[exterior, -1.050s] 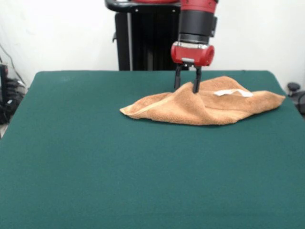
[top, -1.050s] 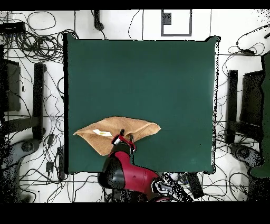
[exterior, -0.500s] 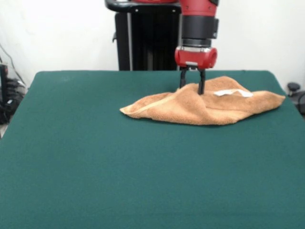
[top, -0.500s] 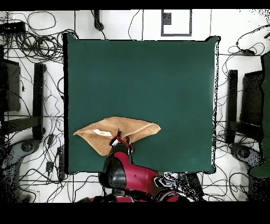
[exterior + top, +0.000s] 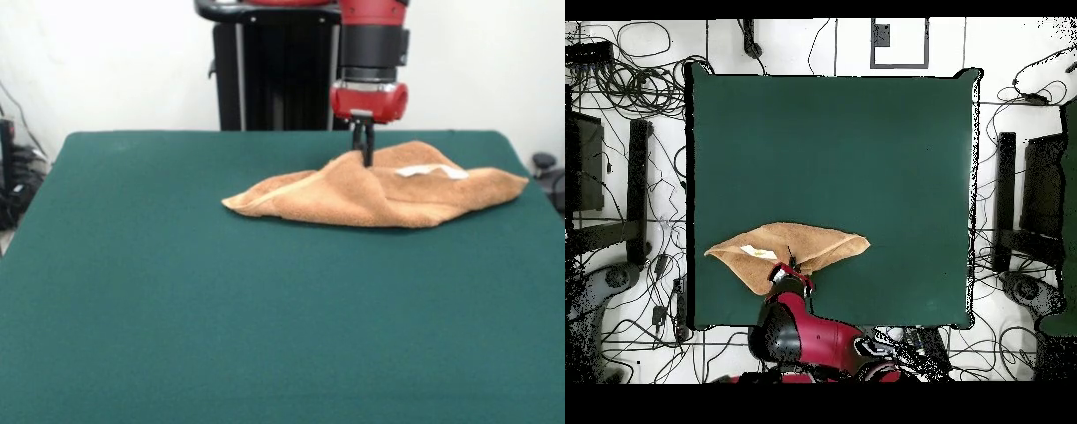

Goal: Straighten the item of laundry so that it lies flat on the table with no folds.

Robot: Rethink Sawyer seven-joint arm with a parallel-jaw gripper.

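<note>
Green felt table (image 5: 177, 291), cables (image 5: 625, 80) on surrounding floor.

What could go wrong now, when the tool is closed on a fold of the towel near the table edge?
1. The tool pinches only a small raised fold of the towel, so the cloth may slip out when lifted.
2. The towel is bunched in layers; pulling from this middle ridge may only shift the folds rather than open them.
3. The towel lies close to one edge of the table, so a pull toward that side may drag it off.
</note>
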